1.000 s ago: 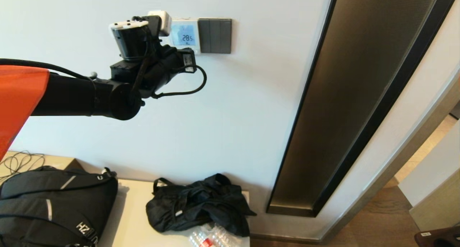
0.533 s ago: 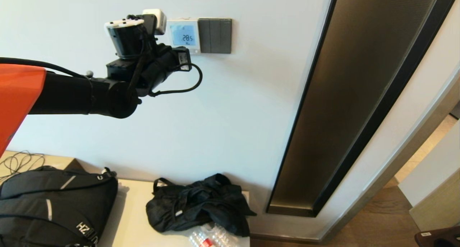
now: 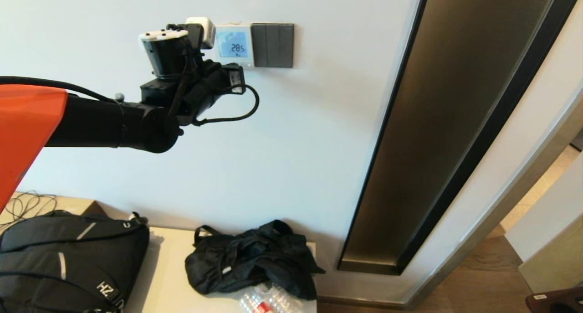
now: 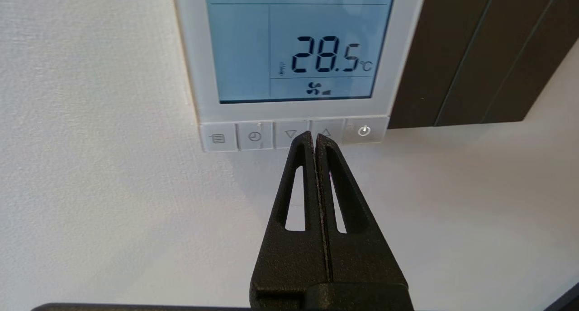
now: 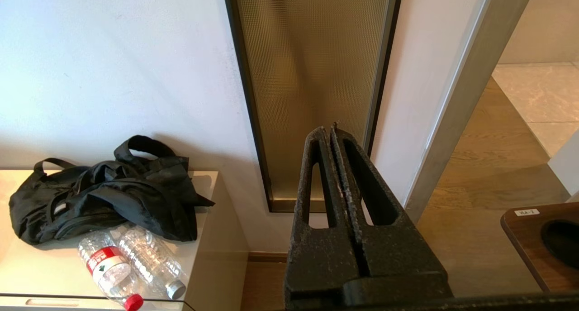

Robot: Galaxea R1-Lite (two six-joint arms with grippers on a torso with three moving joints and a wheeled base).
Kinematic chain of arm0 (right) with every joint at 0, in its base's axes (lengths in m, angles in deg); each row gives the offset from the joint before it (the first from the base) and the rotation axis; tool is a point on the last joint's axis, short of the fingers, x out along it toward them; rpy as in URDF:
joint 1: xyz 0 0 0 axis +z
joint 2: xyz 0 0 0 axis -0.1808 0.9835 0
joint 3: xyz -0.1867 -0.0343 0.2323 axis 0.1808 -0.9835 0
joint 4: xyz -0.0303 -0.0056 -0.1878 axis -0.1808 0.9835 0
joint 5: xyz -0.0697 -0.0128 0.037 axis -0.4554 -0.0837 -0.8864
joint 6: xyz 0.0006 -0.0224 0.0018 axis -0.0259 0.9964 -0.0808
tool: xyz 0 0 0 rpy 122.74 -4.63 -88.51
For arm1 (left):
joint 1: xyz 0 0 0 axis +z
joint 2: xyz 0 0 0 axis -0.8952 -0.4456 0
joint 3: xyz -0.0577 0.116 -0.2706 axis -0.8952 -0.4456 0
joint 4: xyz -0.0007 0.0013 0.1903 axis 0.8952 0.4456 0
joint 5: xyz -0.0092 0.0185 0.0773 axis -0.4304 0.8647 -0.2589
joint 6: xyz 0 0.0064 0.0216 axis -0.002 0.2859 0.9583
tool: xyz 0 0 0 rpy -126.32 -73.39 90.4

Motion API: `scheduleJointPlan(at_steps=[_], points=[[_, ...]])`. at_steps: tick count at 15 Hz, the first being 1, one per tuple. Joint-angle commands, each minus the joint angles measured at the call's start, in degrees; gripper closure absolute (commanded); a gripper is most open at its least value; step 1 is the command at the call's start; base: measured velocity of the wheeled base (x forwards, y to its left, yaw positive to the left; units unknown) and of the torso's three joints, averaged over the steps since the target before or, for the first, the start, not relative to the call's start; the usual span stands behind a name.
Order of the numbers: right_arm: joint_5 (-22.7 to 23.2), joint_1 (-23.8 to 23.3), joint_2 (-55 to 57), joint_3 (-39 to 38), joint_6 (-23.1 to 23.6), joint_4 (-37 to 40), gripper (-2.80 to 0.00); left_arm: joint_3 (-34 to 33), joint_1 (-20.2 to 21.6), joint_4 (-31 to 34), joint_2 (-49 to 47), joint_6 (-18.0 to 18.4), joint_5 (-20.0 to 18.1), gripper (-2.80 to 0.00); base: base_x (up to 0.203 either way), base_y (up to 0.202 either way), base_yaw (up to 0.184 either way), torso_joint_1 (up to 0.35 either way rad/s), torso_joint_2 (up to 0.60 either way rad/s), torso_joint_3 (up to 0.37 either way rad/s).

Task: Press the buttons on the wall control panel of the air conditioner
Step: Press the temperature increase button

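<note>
The air conditioner's wall control panel [image 3: 233, 44] is a white square on the wall with a blue screen reading 28.5 °C. In the left wrist view the panel [image 4: 187, 53] fills the top, with the buttons [image 4: 254, 136] in a row under the screen. My left gripper [image 4: 315, 136] is shut and empty. Its tips lie over the strip between the down-arrow and up-arrow buttons; I cannot tell if they touch. In the head view my left gripper [image 3: 238, 70] sits just below the panel. My right gripper [image 5: 329, 130] is shut, empty and parked low, out of the head view.
A dark grey three-gang switch plate [image 3: 272, 45] adjoins the panel on the right. A tall dark glass panel [image 3: 455, 121] stands further right. Below, a low cabinet [image 3: 168, 276] carries a black backpack [image 3: 63, 263], a black bag [image 3: 250, 258] and plastic bottles [image 5: 113, 265].
My left arm drew a little left and up half a second ago, then came back right and down towards the button strip. The screen still reads 28.5.
</note>
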Motion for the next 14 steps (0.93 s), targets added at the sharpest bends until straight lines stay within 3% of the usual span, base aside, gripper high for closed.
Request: scheduleJointPlan(at_steps=[1, 14], points=[[0.0, 0.0, 0.1, 0.0, 0.0, 0.0, 0.00, 0.5, -0.5, 0.2, -0.2, 0.1, 0.1, 0.00, 0.000, 0.000, 0.000, 0.000, 0.00, 0.000], [0.0, 0.0, 0.1, 0.0, 0.0, 0.0, 0.00, 4.5, -0.6, 1.2, -3.5, 0.2, 0.1, 0.00, 0.000, 0.000, 0.000, 0.000, 0.00, 0.000]])
